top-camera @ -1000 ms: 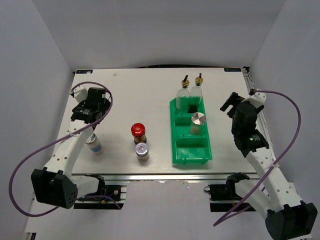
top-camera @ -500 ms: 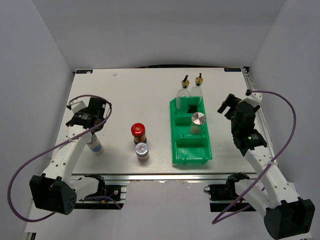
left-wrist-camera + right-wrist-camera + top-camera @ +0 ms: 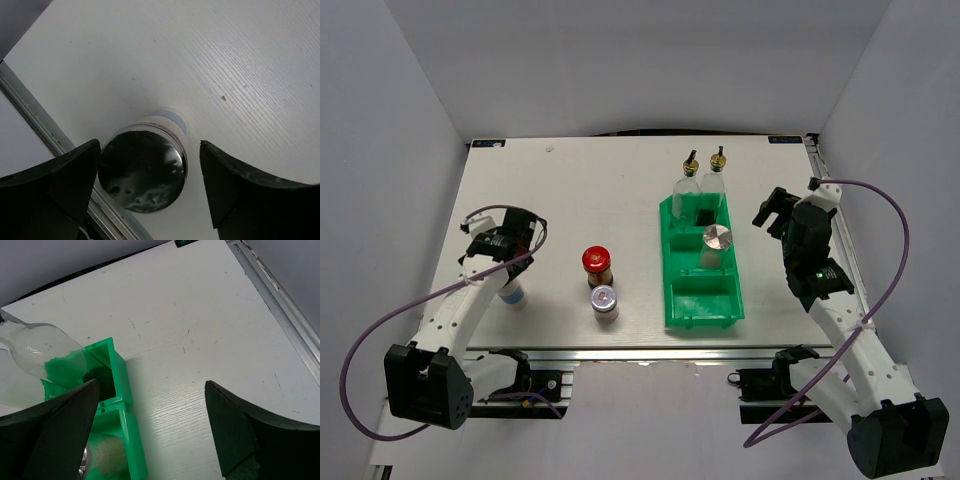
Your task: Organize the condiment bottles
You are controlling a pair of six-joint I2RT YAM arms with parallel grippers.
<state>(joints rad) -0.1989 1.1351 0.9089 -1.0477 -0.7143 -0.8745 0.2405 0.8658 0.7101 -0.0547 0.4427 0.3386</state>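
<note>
Desk (image 3: 620, 190) carries a green bin (image 3: 703, 300) right of centre. My left arm bends over the near-left area, its end effector (image 3: 148, 155) pointing down, fingers spread either side of a silver-lidded jar (image 3: 512, 293), not clamped. My right arm hangs right of the bin, its end effector (image 3: 150, 410) wide open, holding nothing. Left pourer bottle (image 3: 688, 188) and right pourer bottle (image 3: 716, 180) stand at the bin's far end, with a second silver jar (image 3: 717, 240) in the middle compartment. The red-capped jar (image 3: 597, 264) and a third silver jar (image 3: 605, 301) stand mid-desk.
</note>
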